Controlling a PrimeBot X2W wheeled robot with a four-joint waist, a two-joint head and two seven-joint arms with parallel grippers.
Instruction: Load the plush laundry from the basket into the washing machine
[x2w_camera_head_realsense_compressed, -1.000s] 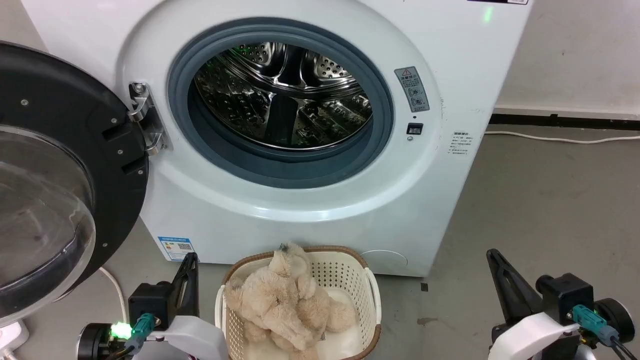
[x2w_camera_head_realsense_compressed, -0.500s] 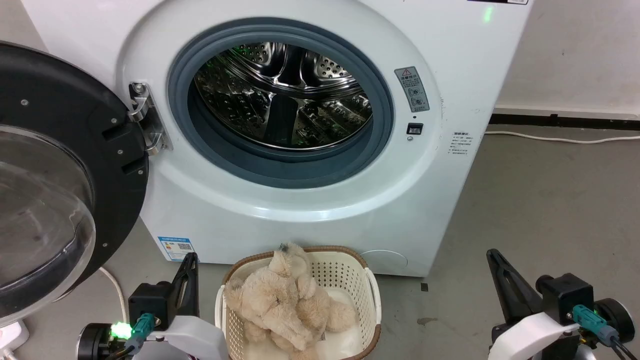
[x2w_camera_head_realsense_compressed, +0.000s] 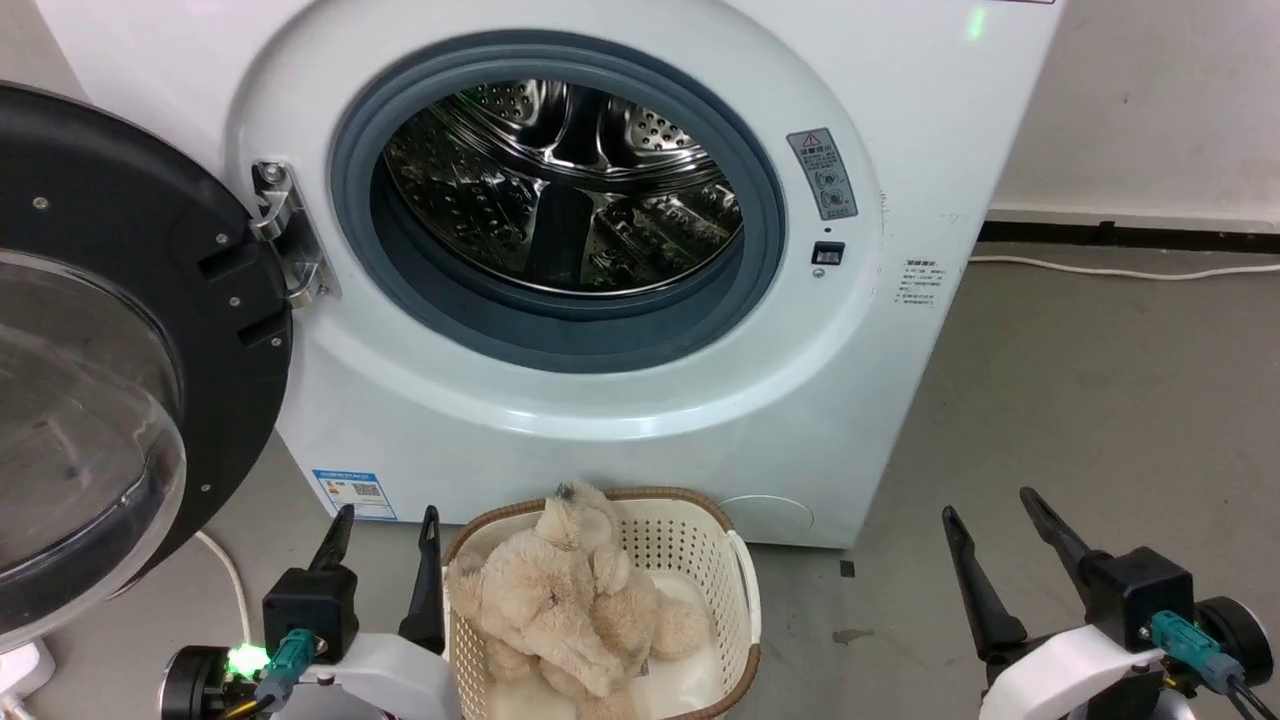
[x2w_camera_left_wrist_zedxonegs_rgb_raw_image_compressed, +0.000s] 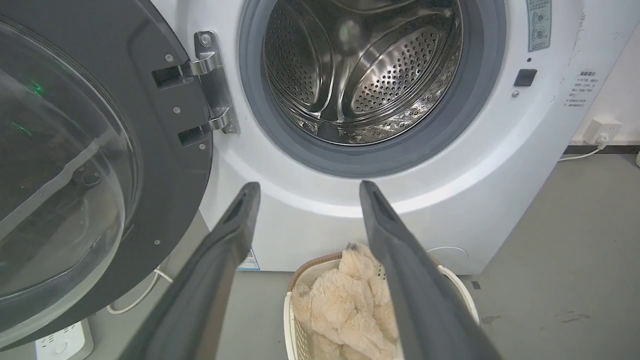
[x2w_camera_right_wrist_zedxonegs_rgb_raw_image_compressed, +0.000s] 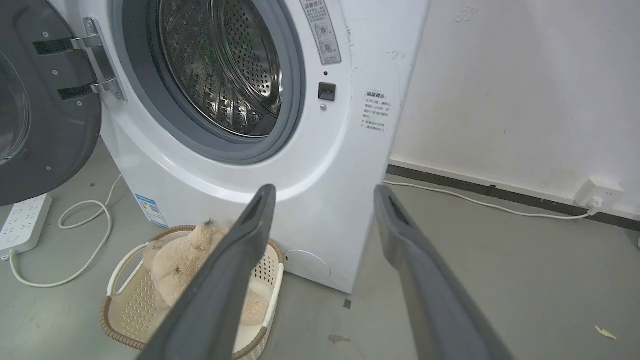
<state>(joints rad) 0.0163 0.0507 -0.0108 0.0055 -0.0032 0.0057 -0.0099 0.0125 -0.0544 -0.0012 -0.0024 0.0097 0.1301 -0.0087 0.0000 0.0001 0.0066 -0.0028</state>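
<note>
The cream-beige plush bear (x2w_camera_head_realsense_compressed: 570, 600) lies slumped in the small cream basket (x2w_camera_head_realsense_compressed: 690, 505) on the floor, right in front of the white washing machine (x2w_camera_head_realsense_compressed: 620, 420). The washer's black-framed door (x2w_camera_head_realsense_compressed: 120, 330) is swung wide to the left, and the steel drum (x2w_camera_head_realsense_compressed: 560, 190) shows nothing inside. My left gripper (x2w_camera_head_realsense_compressed: 388, 515) is open just left of the basket, fingers pointing up, holding nothing. Off to the basket's right, my right gripper (x2w_camera_head_realsense_compressed: 987, 503) is open over bare floor. The left wrist view shows the left gripper (x2w_camera_left_wrist_zedxonegs_rgb_raw_image_compressed: 308, 185) above the bear (x2w_camera_left_wrist_zedxonegs_rgb_raw_image_compressed: 345, 300). The right gripper (x2w_camera_right_wrist_zedxonegs_rgb_raw_image_compressed: 324, 189) is spread in its own view.
A white power strip (x2w_camera_right_wrist_zedxonegs_rgb_raw_image_compressed: 22, 220) and a looped white cable (x2w_camera_right_wrist_zedxonegs_rgb_raw_image_compressed: 85, 220) lie on the floor under the open door. A wall socket (x2w_camera_right_wrist_zedxonegs_rgb_raw_image_compressed: 597, 192) and a cable (x2w_camera_head_realsense_compressed: 1120, 275) run along the right wall. Grey floor stretches to the right of the washer.
Both grippers have gone from fingers together to spread apart. The head view has shifted slightly. The bear and basket have not moved.
</note>
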